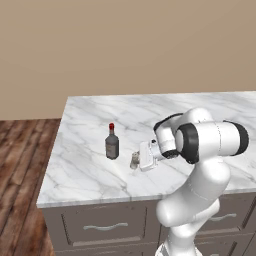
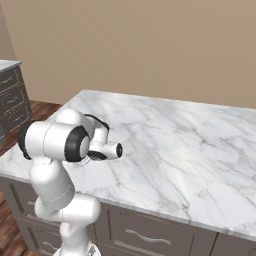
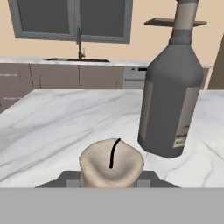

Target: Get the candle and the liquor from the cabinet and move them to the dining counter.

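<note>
kitchen, marble island counter (image 1: 90, 170), sink (image 3: 76, 59)

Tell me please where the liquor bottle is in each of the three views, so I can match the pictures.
Left base view: liquor bottle stands left of centre on the dining counter, left of the candle.
Right base view: not visible.
Hand view: right side, large, behind the candle.
Shared landmark: the marble-topped dining counter.

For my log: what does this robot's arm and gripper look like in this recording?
The arm is glossy white with rounded, tubular segments, broken by black bands at the joints. Its wrist narrows to a small white boxy gripper. In the hand view only the low dark grey finger tips show. No cables, logos or other markings are visible on the casing.
</note>
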Robot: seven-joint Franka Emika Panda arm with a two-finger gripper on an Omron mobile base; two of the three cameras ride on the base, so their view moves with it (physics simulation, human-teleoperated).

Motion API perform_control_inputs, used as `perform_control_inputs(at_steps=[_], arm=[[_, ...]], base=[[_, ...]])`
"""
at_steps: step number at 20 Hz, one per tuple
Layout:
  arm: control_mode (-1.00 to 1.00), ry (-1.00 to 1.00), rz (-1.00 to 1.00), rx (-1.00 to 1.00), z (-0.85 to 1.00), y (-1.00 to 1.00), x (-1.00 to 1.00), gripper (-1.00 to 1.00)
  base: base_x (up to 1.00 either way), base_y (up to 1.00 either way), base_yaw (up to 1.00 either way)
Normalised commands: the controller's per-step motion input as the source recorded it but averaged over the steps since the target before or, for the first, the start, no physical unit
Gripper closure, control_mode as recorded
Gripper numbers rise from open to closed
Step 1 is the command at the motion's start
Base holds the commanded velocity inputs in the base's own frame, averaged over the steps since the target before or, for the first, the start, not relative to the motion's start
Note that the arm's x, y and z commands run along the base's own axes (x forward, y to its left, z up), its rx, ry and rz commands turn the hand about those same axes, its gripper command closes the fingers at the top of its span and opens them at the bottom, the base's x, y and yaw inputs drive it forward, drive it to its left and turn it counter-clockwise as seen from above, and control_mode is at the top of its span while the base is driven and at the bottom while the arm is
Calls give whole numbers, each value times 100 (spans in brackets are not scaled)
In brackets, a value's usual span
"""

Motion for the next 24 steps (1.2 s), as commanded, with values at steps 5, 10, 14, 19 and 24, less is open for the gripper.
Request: perform_control_inputs(at_steps=[5, 10, 14, 19, 24], arm=[[-100, -1, 0, 0, -19, 6, 18, 100], [-100, -3, 0, 0, -24, 4, 7, 100], [-100, -3, 0, 0, -32, 0, -4, 100], [-100, -4, 0, 0, -32, 0, -7, 100], [-100, -1, 0, 0, -25, 0, -1, 100]], base=[[0, 0, 0], [0, 0, 0], [0, 0, 0], [0, 0, 0], [0, 0, 0]])
